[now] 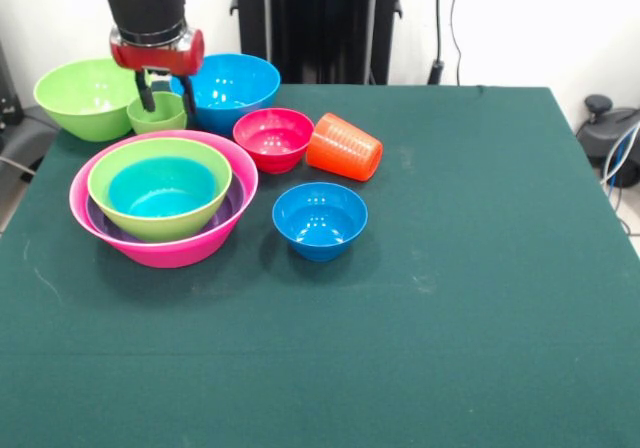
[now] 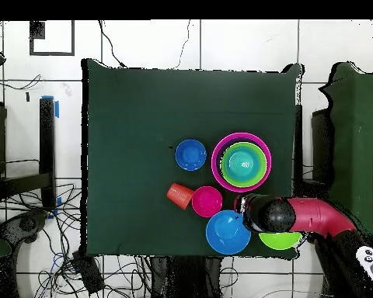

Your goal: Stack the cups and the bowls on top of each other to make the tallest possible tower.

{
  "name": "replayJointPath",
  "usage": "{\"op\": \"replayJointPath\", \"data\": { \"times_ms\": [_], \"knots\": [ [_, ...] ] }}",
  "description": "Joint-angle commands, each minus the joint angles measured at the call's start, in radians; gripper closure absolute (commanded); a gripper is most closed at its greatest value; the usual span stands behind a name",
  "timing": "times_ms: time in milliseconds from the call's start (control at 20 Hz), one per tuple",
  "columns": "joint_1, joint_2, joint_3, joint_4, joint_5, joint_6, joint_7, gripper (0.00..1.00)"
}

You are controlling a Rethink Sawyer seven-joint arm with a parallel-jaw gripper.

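Observation:
My gripper hangs open at the back left, right over the short lime-green cup. One finger is inside its rim and the other is at its right edge. The cup stands upright between the large lime-green bowl and the large blue bowl. The pink bowl holds the purple bowl, a lime-green bowl and the teal bowl, nested. The small red bowl and small blue bowl stand alone. The ribbed orange cup lies on its side.
The green table cloth stretches right and toward the front. In the overhead view the arm covers the lime-green cup and reaches between the large blue bowl and the large lime-green bowl, below the nested stack.

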Motion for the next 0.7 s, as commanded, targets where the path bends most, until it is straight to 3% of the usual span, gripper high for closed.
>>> {"op": "replayJointPath", "data": {
  "times_ms": [50, 700],
  "knots": [
    [0.023, 0.067, -0.017, -0.004, -0.094, -0.089, -0.048, 0.00],
    [0.054, 0.120, -0.073, 0.012, -0.107, -0.112, -0.021, 0.00]
  ]
}}
